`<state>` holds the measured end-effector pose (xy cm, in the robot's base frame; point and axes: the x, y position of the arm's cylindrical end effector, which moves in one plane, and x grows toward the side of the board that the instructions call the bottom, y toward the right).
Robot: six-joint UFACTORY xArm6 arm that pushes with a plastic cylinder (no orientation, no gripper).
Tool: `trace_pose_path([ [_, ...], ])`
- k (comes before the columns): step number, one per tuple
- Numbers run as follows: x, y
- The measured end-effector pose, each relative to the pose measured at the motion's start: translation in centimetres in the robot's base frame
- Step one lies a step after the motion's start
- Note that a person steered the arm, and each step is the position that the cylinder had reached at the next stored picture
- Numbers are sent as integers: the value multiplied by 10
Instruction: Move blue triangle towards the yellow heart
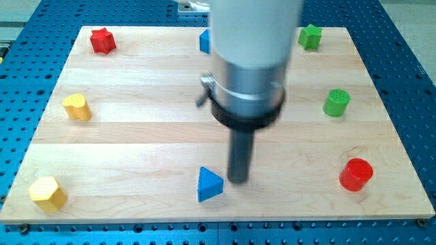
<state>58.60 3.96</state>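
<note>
Where my tip (238, 180) rests, blue triangle (209, 184) lies just left.

- Blue triangle (209, 184): board (136, 136) bottom centre.
- My tip (238, 180): just beside the triangle, on its right.
- Yellow heart (77, 107): left edge, mid-height.
- Yellow hexagon (48, 193): bottom-left corner.
- Red star (103, 41): top-left.
- Green star (310, 36): top-right.
- Green cylinder (336, 103): right, mid-height.
- Red cylinder (355, 174): bottom-right.
- Second blue block (204, 41): top centre, partly hidden behind the arm (252, 54).
</note>
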Motion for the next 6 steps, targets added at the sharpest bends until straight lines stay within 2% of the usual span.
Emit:
trace_pose_path([
  [1,27,-46],
  [2,5,-90],
  [3,-38,-93],
  [5,26,-90],
  [6,21,-46],
])
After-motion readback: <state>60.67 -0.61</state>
